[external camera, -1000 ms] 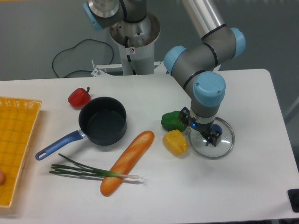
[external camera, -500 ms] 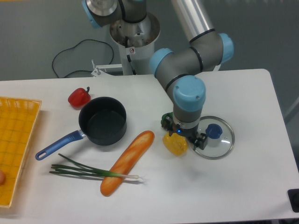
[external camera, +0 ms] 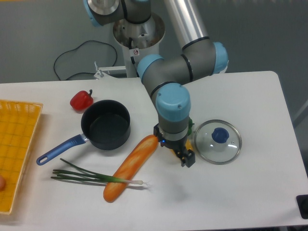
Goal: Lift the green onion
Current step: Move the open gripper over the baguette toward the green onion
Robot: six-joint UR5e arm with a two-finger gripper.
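I see the thin, splayed-leaf green onion [external camera: 94, 176] lying well left of and below my gripper [external camera: 182, 156], crossing the crusty baguette [external camera: 131, 167], while the elbow-bent arm points down, finger spacing unreadable.

The hand [external camera: 180, 153] hangs just right of the baguette [external camera: 131, 167]; the green onion [external camera: 94, 176] lies across the baguette's lower end, untouched.

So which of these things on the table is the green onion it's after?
Start at the black saucepan with the blue handle, then look just below it toward the table's near edge. The green onion lies flat there, its pale end crossing the baguette. It is the only long, thin, dark green stalk.
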